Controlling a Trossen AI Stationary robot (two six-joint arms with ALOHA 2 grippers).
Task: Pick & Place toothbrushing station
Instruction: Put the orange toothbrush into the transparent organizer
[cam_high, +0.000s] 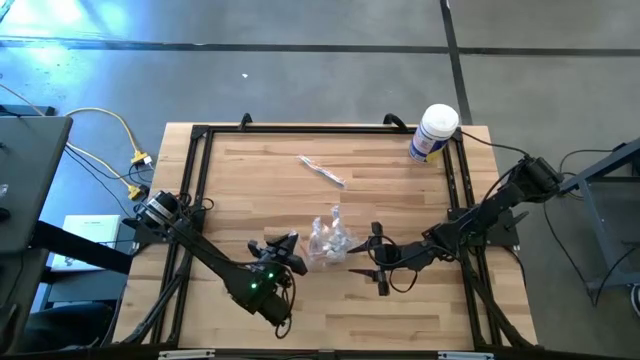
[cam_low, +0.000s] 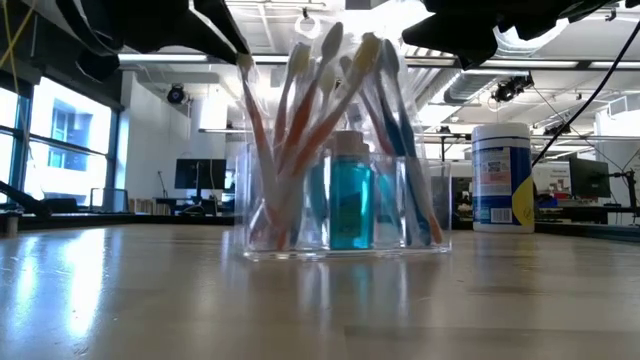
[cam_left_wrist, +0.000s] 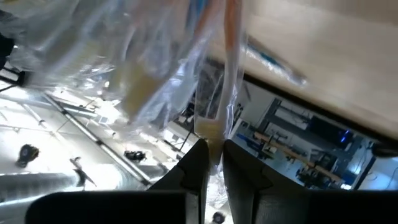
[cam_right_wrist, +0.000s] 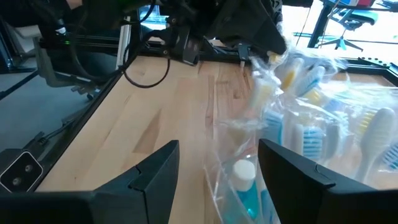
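Holder standing upright near the front middle of the counter, between the two grippers, packed with wrapped brushes and a small blue bottle. Left gripper at the holder's left side, jaws nearly shut, pinching the wrapped tip of one brush rather than the clear wall itself. Right gripper just beside the holder's right side, jaws half open and holding nothing; in its wrist view, fingers spread on either side of the bottle and brush heads. White canister well apart at the far right corner, a loose wrapped brush lying alone toward the far middle. Main risk, judged from here: a lift by the left arm likely to draw out that single brush, or tip the holder over, since the grip sits high and on the contents. Second risk: right jaws closing on crinkled wrap or brush heads, not on a wall, giving a slippery, lopsided hold. Clear, glassy sides probably smooth, so a shallow pinch apt to slide. Top-heavy load too; any sideways nudge from either arm could topple it and scatter brushes across the wood. Uneven pulling from both sides at once could twist the holder or spill the bottle. Safer bet: hold on the wall low down, both sides steady before any lift.
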